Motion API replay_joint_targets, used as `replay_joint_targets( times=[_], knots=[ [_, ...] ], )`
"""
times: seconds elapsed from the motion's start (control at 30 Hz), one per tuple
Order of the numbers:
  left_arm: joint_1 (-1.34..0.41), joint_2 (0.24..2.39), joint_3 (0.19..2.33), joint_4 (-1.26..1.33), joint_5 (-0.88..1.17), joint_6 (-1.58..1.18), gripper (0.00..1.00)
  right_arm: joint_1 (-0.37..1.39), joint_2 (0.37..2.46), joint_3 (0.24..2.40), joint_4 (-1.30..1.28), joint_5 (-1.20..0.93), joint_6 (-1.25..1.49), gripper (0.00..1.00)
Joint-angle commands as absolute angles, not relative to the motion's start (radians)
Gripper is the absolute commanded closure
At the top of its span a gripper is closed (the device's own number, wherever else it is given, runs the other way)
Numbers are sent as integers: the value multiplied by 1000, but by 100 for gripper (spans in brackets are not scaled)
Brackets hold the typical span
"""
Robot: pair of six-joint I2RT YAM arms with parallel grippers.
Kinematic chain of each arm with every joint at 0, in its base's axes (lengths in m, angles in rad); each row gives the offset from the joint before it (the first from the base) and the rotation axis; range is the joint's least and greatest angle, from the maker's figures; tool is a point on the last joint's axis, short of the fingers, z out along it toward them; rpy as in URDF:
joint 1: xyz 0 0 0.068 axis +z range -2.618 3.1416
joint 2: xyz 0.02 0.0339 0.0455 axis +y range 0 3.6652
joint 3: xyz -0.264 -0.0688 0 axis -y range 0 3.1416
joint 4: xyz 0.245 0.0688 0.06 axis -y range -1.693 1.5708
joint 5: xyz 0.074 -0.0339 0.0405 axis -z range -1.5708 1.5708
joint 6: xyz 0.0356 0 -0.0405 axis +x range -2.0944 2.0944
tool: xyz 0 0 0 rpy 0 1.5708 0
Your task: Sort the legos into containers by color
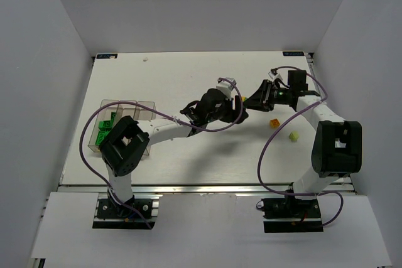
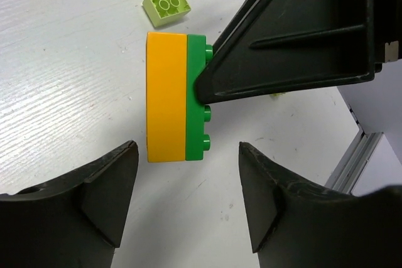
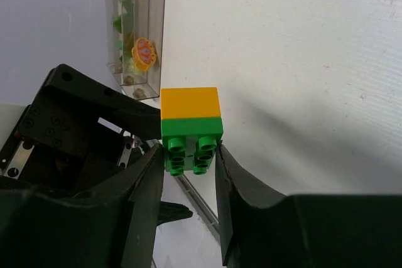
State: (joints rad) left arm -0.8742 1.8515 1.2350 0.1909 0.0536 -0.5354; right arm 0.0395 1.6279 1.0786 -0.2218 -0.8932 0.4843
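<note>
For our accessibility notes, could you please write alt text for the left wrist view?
The right gripper holds a green brick joined to an orange brick, just ahead of the left gripper's open fingers. A pale yellow-green brick lies on the white table.

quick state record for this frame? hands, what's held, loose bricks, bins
right hand: shut on green brick, which is joined to the stacked orange brick
left hand: open, facing the stack, no contact
loose: loose orange brick; pale yellow-green brick
containers: far left, some green bricks inside
</note>
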Motion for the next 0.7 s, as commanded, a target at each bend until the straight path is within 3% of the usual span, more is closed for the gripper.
replay_joint_targets(
  times=[0.0,0.2,0.23,0.27,0.5,0.67],
  knots=[
    [-874,1781,1233,173,87,-534,25,35,1626,1103,-184,-916,489,79],
    [-862,1691,1154,140,153,-534,23,14,1623,1108,-199,-899,424,80],
    [-861,1639,1137,143,143,-525,7,11,1623,1108,-210,-897,408,81],
    [-856,1611,1120,137,114,-525,2,11,1623,1109,-216,-899,390,81],
    [-732,1465,1068,113,263,-595,2,11,1620,1129,-278,-1006,145,84],
    [-583,1459,997,339,515,-770,3,11,1635,1198,-429,-1179,-195,88]
  ],
)
